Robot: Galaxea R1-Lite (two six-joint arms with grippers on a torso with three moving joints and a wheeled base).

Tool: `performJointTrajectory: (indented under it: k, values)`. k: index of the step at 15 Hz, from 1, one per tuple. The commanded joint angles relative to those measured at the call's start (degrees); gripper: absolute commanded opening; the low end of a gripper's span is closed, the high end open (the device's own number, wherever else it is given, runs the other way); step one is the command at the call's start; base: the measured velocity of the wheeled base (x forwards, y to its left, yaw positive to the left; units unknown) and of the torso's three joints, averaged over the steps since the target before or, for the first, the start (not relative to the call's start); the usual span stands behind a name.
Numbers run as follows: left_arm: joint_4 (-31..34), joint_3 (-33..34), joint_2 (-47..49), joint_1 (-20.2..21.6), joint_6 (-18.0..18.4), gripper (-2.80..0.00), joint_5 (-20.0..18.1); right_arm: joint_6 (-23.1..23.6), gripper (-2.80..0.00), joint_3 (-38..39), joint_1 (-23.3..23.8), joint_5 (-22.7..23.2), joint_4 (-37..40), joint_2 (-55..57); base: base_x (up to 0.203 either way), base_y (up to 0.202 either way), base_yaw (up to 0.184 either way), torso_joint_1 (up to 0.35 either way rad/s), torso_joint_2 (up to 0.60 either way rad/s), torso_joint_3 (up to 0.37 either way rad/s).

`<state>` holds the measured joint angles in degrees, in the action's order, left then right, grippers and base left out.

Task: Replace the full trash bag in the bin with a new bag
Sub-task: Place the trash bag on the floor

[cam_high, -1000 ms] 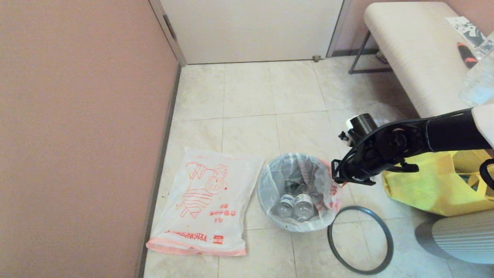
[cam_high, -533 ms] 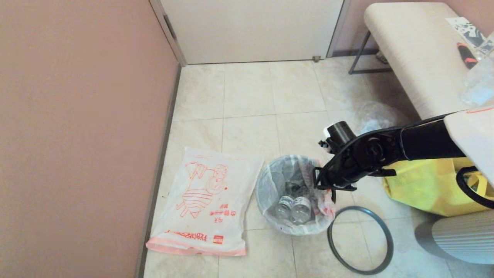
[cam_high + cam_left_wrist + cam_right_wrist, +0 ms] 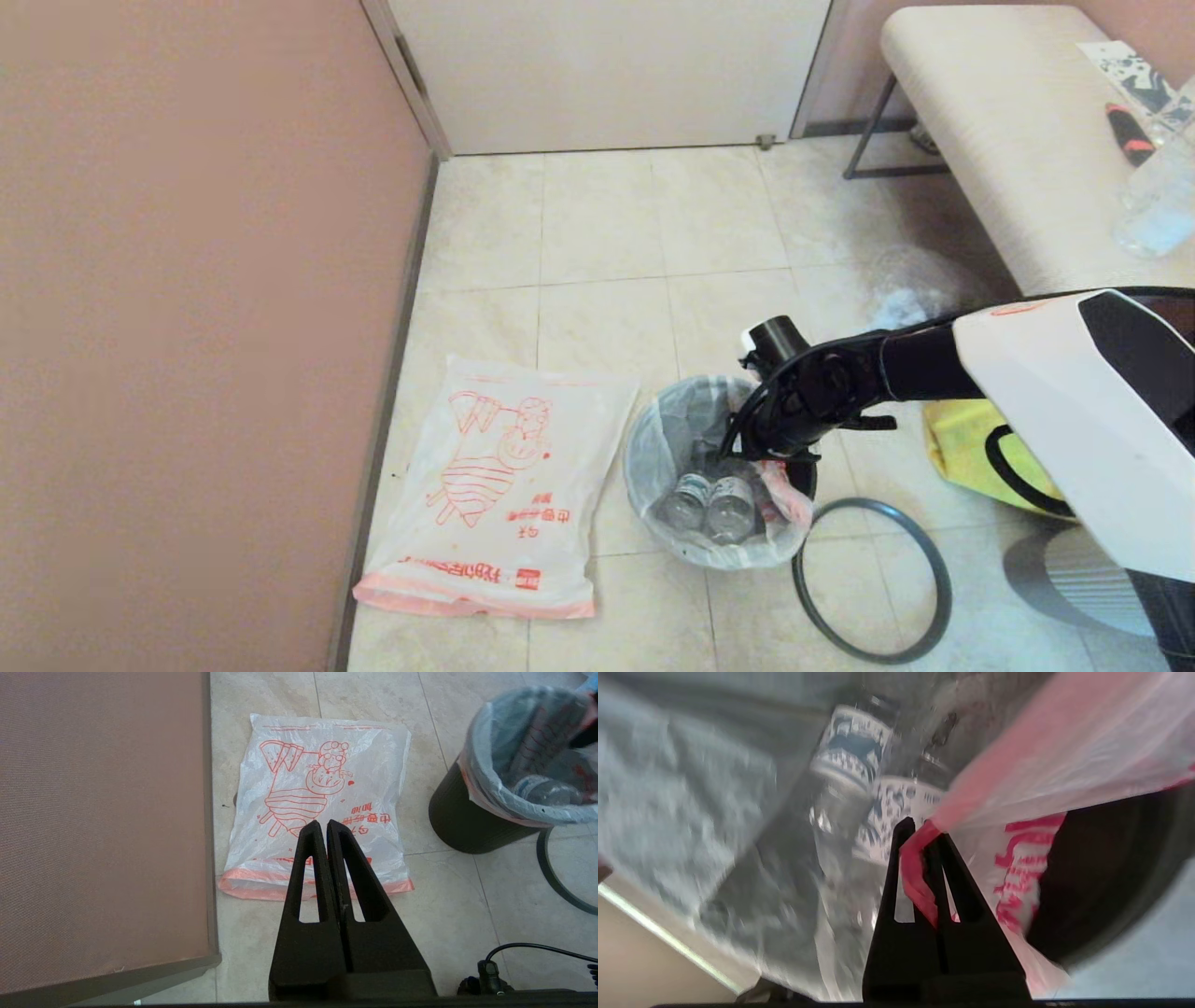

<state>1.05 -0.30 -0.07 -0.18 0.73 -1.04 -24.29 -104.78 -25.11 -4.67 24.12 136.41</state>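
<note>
Now clamped tight between the closed fingers of the right gripper [image 3: 920,830]: the pink-red edge band of the full trash bag [image 3: 665,439], caught at the right-hand side of the mouth of the bin [image 3: 462,826]. Standing upright mid-floor, black wall showing below the liner, with the bag inside and folded out over the rim and two clear bottles [image 3: 714,495] at the bottom. Reached from the right, over the rim, fingers pointing down and leftward into the opening. Hence the relation that matters: almost all of the bag's bulk below and to the left of the pinch point, long axis vertical, straight down the bin. Probably calls for a pull mainly upward, so that the sack slides out along that axis rather than tipping the bin toward the right. Only one side of the mouth held, so likely to hang lopsided, with the weight of the bottles dragging on thin film. Left gripper [image 3: 325,823] shut on nothing, hovering over the near edge of the new bag [image 3: 495,485], flat on the tiles just left of the bin. Dark grey hoop [image 3: 873,579] loose on the floor at the bin's near right, yellow tote [image 3: 962,439] farther right, partly behind the arm. Nearer arm for the lift: clearly the right.
</note>
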Motion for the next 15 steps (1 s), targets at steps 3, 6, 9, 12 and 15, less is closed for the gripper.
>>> performJointTrajectory:
  k: [3,6,9,12,15]
  values:
    - [0.01,0.01,0.07,0.01,0.01,-2.8,-0.05,4.13,-2.8,-7.92,-0.44,-1.67,0.85,7.77,0.0,0.0,0.0,0.0,0.0,0.0]
    - [0.01,-0.05,0.07,0.01,-0.03,-2.8,-0.02,6.35,-2.8,-7.98,-0.55,-2.93,-2.47,12.13,0.0,0.0,0.0,0.0,0.0,0.0]
    - [0.01,0.04,0.07,0.01,0.01,-2.8,-0.05,6.37,-2.8,-7.9,-0.67,-3.62,-3.04,13.44,0.0,0.0,0.0,0.0,0.0,0.0]
    - [0.01,-0.05,0.07,0.01,-0.01,-2.8,-0.03,5.6,-2.8,-7.56,-0.84,-7.03,-2.89,11.66,0.0,0.0,0.0,0.0,0.0,0.0]
    - [0.01,-0.04,0.07,0.01,-0.01,-2.8,-0.04,2.68,-2.8,-6.77,-0.92,-7.12,-0.28,5.55,0.0,0.0,0.0,0.0,0.0,0.0]
